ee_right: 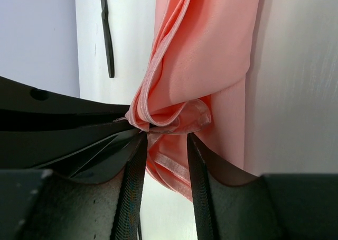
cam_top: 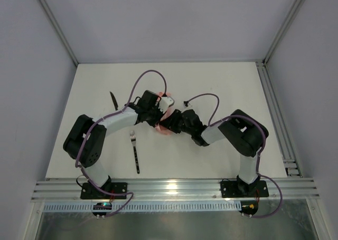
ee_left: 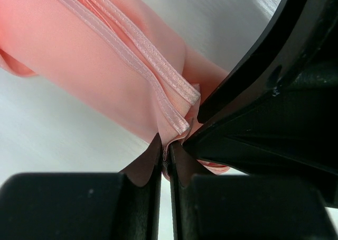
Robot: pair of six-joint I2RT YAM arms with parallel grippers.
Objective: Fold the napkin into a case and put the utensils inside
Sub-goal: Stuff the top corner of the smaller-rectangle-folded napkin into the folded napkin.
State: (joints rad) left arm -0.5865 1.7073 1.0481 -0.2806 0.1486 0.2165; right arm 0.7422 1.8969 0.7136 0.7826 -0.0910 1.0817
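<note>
Enclosed work cell, seen from above and from both wrists. A white counter (cam_top: pixel 211 81) is bounded by pale grey walls (cam_top: pixel 158 18) and aluminium rails (cam_top: pixel 174 187) along its near and right edges. Both arms are bolted at the near rail.

The left arm (cam_top: pixel 113 122) and the right arm (cam_top: pixel 232 131) each bend at the elbow and reach inward, so that their wrists meet near the counter's middle. Purple cables (cam_top: pixel 150 73) loop above them.

The left hand (ee_left: pixel 165 153) is closed, its two fingers all but touching, with the stitched hem of the napkin (ee_left: pixel 105 55) pinched in the slit between them. The right hand (ee_right: pixel 163 139) has its fingers parted. A loop of hem lies across their tips, and bare counter shows through the gap below.

The napkin is gathered into a narrow pink band between the two hands. In the left wrist view its long axis runs from upper left down to the fingertips. From above only a small pink patch shows between the wrists. Whether the cloth rests on the counter or hangs above it cannot be told.

The fork (cam_top: pixel 135 153) lies left of the hands, its long axis running near to far and its tines toward the far wall. The knife (cam_top: pixel 113 100) lies farther back on the left, apart from the fork and similarly aligned.
</note>
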